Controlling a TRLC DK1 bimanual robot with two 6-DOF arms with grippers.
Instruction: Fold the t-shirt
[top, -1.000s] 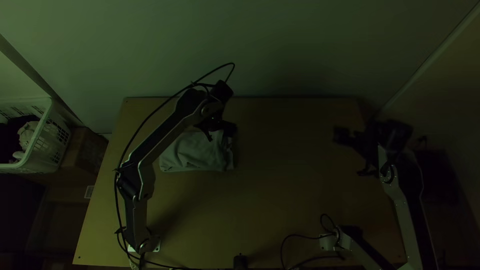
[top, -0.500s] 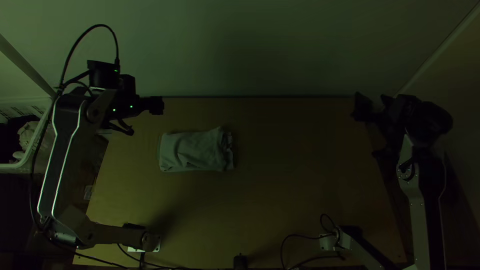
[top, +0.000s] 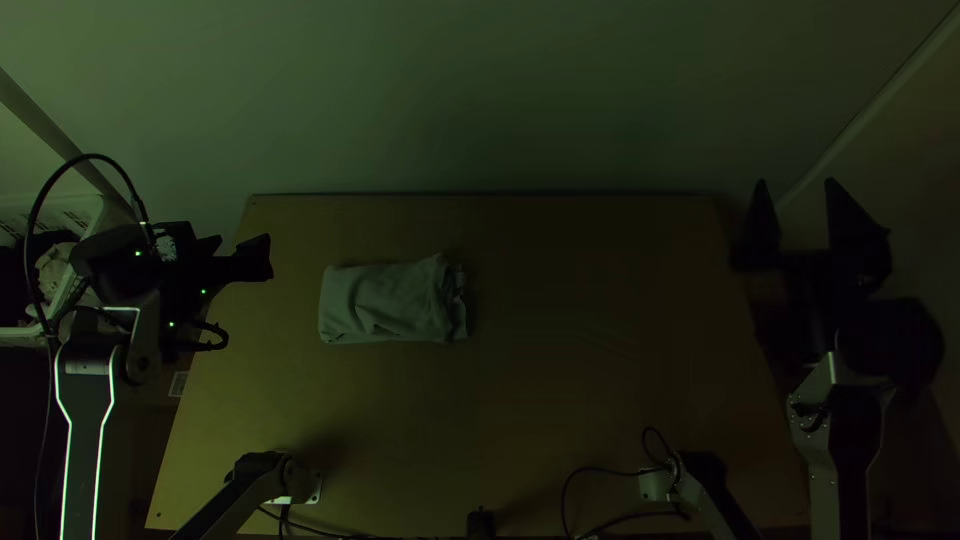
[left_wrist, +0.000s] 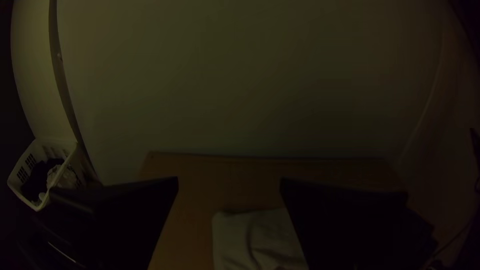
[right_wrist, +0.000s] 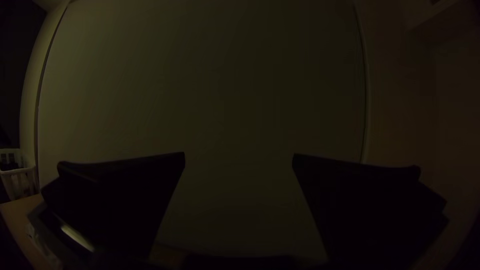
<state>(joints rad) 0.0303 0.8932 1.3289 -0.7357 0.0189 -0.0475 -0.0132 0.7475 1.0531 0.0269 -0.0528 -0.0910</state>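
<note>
Our left gripper (top: 245, 252) is released, its two black fingers spread wide, and it hangs around the left edge of the worktop (top: 600, 350), apart from the t-shirt (top: 391, 303). Our right gripper (top: 796, 184) is released too, with a broad gap between its fingers, out by the far right corner and well away from the cloth. Neither of them grasps anything.

We see the t-shirt lying flat on the worktop, left of the middle and nearer the far edge than the near one. It is folded into a compact rectangular bundle, with a few soft creases across the top and small ruffles where the layers meet at its right end. Past the left edge of the worktop, we have a white plastic basket (left_wrist: 22, 196) with dark cloth (left_wrist: 37, 182) and pale cloth (left_wrist: 65, 177) inside.
</note>
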